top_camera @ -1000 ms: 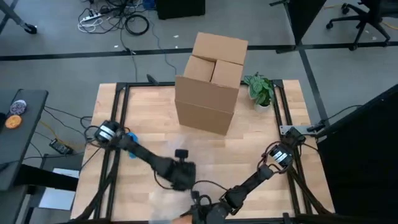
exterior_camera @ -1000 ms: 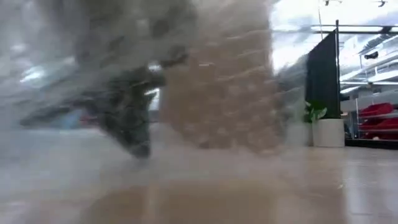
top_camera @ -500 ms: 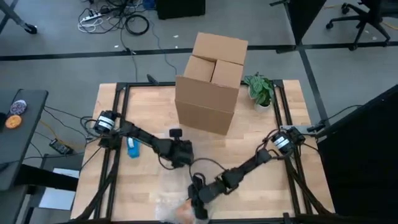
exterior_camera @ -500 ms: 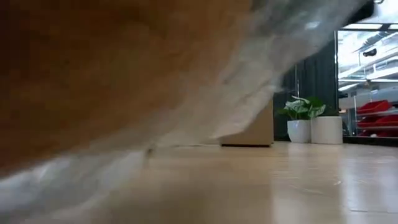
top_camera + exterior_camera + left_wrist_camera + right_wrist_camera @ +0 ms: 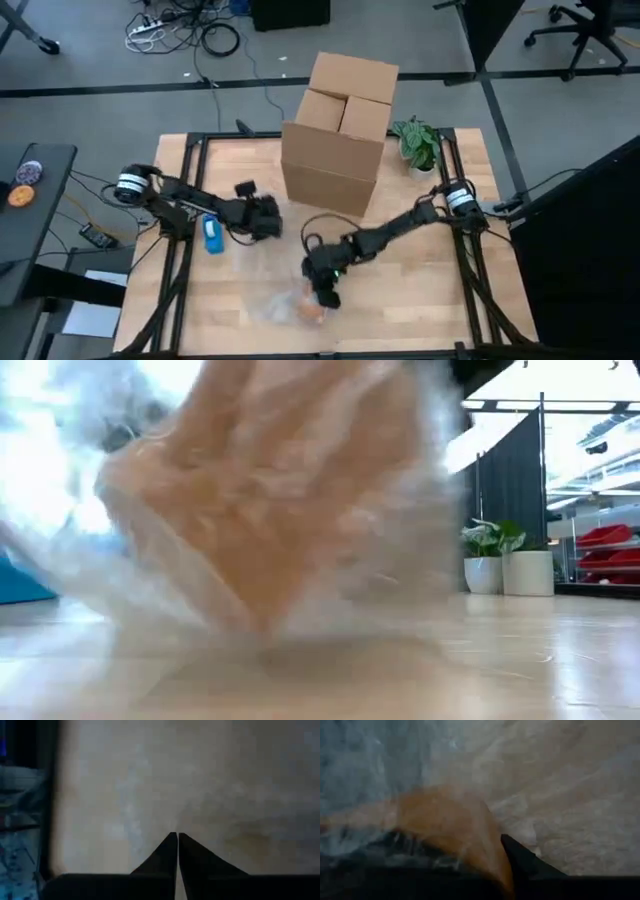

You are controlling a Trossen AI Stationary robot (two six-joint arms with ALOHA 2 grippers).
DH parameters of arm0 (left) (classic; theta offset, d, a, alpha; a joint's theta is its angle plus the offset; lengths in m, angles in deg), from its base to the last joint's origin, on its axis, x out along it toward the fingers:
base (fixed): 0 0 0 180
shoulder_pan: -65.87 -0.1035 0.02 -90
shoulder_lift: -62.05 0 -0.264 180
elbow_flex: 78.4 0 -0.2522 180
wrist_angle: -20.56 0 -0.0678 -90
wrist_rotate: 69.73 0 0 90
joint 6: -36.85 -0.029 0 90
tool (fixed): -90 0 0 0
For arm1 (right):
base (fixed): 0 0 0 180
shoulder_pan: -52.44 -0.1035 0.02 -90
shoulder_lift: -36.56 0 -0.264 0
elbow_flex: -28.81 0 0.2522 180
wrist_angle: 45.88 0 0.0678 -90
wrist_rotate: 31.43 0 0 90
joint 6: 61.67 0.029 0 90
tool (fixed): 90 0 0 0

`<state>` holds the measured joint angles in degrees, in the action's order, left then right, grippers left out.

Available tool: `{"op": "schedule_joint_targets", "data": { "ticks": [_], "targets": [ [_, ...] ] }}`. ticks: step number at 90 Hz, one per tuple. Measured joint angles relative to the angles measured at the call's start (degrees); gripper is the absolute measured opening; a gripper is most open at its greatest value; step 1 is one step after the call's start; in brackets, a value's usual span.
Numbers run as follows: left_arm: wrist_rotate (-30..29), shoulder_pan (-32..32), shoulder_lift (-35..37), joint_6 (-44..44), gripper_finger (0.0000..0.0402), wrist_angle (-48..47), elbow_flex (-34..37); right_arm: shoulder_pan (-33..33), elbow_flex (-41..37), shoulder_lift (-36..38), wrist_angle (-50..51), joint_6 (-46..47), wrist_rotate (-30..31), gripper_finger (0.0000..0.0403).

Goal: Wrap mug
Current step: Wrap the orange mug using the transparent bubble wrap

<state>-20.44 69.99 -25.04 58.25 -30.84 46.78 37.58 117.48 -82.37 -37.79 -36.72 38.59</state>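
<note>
While the left arm (image 5: 262, 215) retreated, the wrapped mug (image 5: 312, 310) tipped.

A large brown cardboard box (image 5: 338, 133) stands on the light wooden desk (image 5: 420, 230); just beside the box a small green potted plant (image 5: 417, 143), well apart a small blue object (image 5: 212, 235)

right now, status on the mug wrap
Right gripper on the bubble wrap around the orange mug. Left gripper shut, empty, beside the blue object. Nothing in the way.

Grey floor (image 5: 90, 60), tangled cables (image 5: 190, 30).
</note>
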Motion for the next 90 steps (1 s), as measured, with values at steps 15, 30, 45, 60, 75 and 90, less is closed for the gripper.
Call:
{"op": "schedule_joint_targets", "data": {
  "ticks": [15, 30, 45, 60, 75, 90],
  "targets": [
    [-1.6, -5.3, 5.7, 2.1, 0.0, 3.8, 5.1, 1.0, 0.1, 0.0, -3.9, -3.4, -1.2, 0.0],
    [-2.2, -7.0, 6.7, 1.9, 0.0, 12.6, 7.4, -0.1, 0.1, 0.0, -6.9, -16.0, 5.6, 0.0],
    [-1.8, -6.2, 6.7, 1.5, 0.0, 14.8, 7.3, -2.8, -1.6, 0.0, -11.8, -24.4, 19.6, 0.0],
    [-1.9, -5.1, 6.8, 1.1, 0.0, 12.6, 7.1, -4.7, -2.0, -0.2, -17.7, -26.1, 25.8, 0.0],
    [-2.9, -5.1, 6.8, 1.3, 0.0, 10.1, 7.1, -5.8, -4.2, 0.1, -21.6, -22.3, 20.9, 0.0],
    [-3.3, -5.2, 6.8, 1.3, 0.0, 10.7, 7.1, -5.6, -8.7, -2.1, -30.7, -12.9, 18.3, 0.0]
  ]
}}
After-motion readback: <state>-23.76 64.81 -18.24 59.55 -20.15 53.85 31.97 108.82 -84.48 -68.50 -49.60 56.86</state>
